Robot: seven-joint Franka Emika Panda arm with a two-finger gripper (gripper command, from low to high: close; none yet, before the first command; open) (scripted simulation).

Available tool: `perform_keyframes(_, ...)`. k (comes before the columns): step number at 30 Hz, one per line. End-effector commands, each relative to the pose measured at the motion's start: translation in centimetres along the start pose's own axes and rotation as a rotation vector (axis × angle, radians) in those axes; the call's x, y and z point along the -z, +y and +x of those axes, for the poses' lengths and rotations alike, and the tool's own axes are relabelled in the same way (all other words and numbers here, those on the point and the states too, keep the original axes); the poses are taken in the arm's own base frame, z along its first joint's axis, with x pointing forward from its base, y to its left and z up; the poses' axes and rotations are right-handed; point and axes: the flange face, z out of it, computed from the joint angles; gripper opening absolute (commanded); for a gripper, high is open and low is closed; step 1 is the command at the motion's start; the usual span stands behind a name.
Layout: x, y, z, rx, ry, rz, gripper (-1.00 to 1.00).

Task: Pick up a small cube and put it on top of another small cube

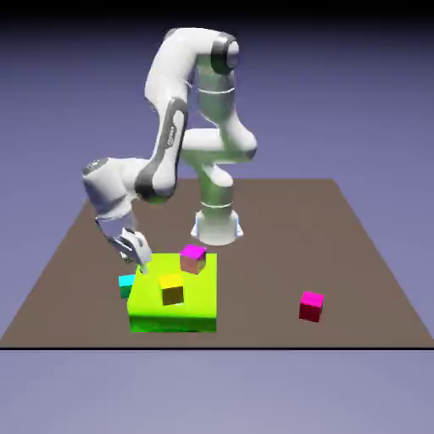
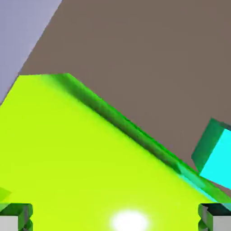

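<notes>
Hanging over the left edge of the big flat lime-green block, seen from the exterior view, the white arm's two-finger gripper has its tips spread wide w/ nothing between them. A small cyan cube sits on the brown table touching that same edge, right by the gripper, while a small yellow cube & a small pink cube sit on top of the block. Another small magenta cube sits alone on the table, well apart toward the exterior view's right, w/ lots of bare table around it.

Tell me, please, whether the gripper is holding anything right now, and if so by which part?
Nothing is held. The gripper is open above the large green block, with its fingertips wide apart and no cube between them.
</notes>
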Motion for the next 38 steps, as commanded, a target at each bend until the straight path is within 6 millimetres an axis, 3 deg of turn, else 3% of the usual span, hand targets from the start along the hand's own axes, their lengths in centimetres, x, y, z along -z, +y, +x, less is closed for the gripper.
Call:
perform_keyframes(1,-0.5,0.3,1.4,-0.051,-0.020,-0.023,0.00)
perform_keyframes(5,-2.4,1.7,6.9,-0.247,-0.096,-0.104,0.00)
perform_keyframes(7,-2.5,1.8,7.3,-0.261,-0.101,-0.109,0.00)
perform_keyframes(10,-8.2,1.9,7.3,-0.260,-0.101,-0.109,0.00)
perform_keyframes(11,-9.3,2.0,7.3,-0.261,-0.101,-0.109,0.00)
perform_keyframes(12,-9.3,2.0,7.3,-0.261,-0.101,-0.109,-1.00)
perform_keyframes(13,-9.3,2.0,7.3,-0.261,-0.101,-0.109,-1.00)
perform_keyframes(17,-2.1,1.2,7.3,-0.263,-0.082,-0.105,-1.00)
perform_keyframes(20,0.1,-3.7,3.2,-0.078,0.000,-0.146,-1.00)
perform_keyframes(23,1.5,-7.2,-3.9,0.212,0.030,-0.242,-1.00)
perform_keyframes(26,3.3,-9.3,-11.3,0.492,0.077,-0.340,-1.00)
perform_keyframes(30,6.4,-10.3,-21.1,0.830,0.178,-0.464,-1.00)
perform_keyframes(34,0.5,-9.1,-19.3,0.844,0.185,-0.469,-1.00)
perform_keyframes(35,0.3,-9.0,-19.2,0.844,0.185,-0.469,-1.00)
perform_keyframes(36,0.3,-9.0,-19.2,0.844,0.185,-0.469,1.00)
perform_keyframes(37,0.3,-9.0,-19.2,0.844,0.185,-0.469,1.00)
perform_keyframes(38,1.9,-9.5,-19.8,0.844,0.184,-0.469,1.00)
